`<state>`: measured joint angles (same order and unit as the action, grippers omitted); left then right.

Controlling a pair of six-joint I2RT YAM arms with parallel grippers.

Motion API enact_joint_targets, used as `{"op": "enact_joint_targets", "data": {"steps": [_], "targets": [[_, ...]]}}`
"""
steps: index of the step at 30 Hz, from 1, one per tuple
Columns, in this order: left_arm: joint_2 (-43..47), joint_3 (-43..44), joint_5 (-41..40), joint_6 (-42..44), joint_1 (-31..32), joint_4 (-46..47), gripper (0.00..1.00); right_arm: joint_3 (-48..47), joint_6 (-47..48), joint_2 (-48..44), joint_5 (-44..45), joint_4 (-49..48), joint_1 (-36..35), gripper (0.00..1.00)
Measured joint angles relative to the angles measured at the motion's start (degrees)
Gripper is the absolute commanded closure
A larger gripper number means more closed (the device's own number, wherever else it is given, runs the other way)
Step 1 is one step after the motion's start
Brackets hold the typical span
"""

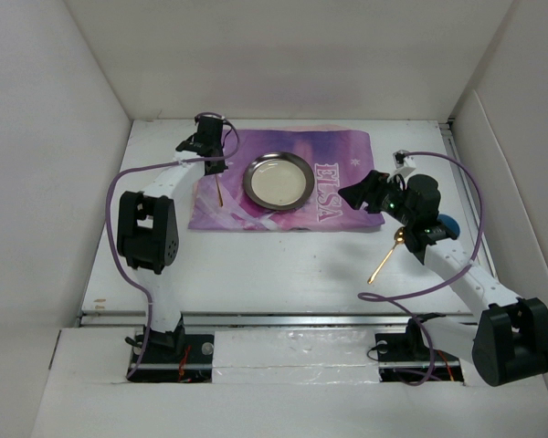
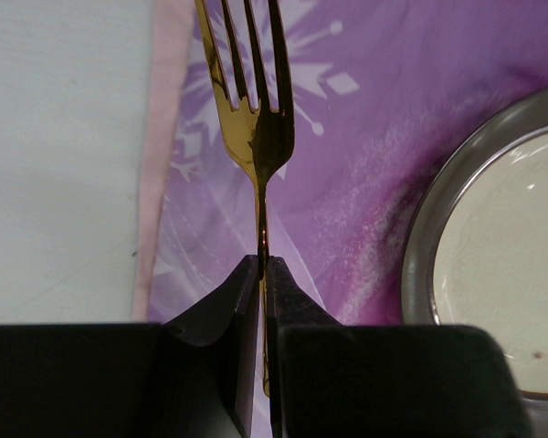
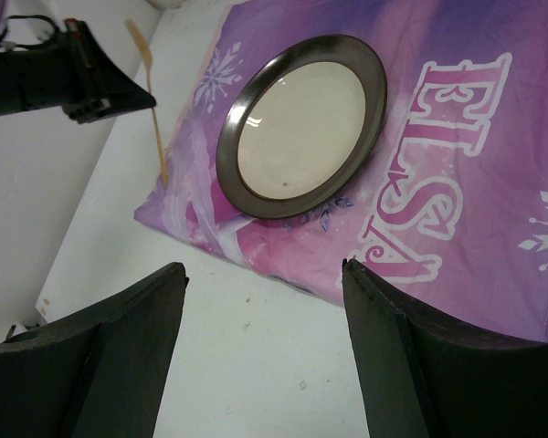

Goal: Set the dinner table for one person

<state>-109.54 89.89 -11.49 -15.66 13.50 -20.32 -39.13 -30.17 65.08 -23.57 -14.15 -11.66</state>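
Note:
The white dinner table (image 1: 283,265) carries a purple "ELSA" placemat (image 1: 338,182) with a round metal plate (image 1: 277,180) on it. My left gripper (image 1: 214,162) is shut on the handle of a gold fork (image 1: 219,189), over the placemat's left edge. In the left wrist view the fork (image 2: 256,119) points away from the gripper (image 2: 263,266), tines over the placemat (image 2: 374,100), left of the plate (image 2: 502,246). My right gripper (image 1: 361,193) is open and empty above the placemat's right part. In its view (image 3: 265,274) it hangs over bare table (image 3: 256,365), near the plate (image 3: 301,123).
A gold spoon (image 1: 384,260) lies on the table right of the placemat, below my right wrist. A blue object (image 1: 448,224) peeks out behind the right arm. White walls enclose the table on the left, back and right.

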Motion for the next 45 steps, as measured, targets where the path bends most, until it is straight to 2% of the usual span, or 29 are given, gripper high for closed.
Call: {"op": "enact_joint_targets", "data": {"steps": [6, 13, 22, 28, 45], "targets": [[-4.55, 0.66, 0.63, 3.30, 2.40, -0.81, 1.00, -0.02, 0.70, 1.44, 1.51, 0.07, -2.38, 0.26], [-7.34, 6.05, 1.20, 5.62, 2.80, -0.83, 1.00, -0.02, 1.33, 3.17, 2.84, 0.20, -3.78, 0.26], [-15.23, 12.98, 0.07, 7.06, 2.56, -3.67, 1.00, -0.15, 1.90, 3.34, 3.67, 0.22, -3.85, 0.26], [-15.96, 15.76, -2.21, 8.48, 2.54, -9.05, 1.00, -0.15, 1.95, 3.34, 3.93, 0.22, -4.26, 0.26], [-18.01, 18.27, -2.40, 9.86, 2.54, -10.88, 1.00, -0.17, 1.95, 3.34, 4.24, 0.24, -4.94, 0.26]]}}
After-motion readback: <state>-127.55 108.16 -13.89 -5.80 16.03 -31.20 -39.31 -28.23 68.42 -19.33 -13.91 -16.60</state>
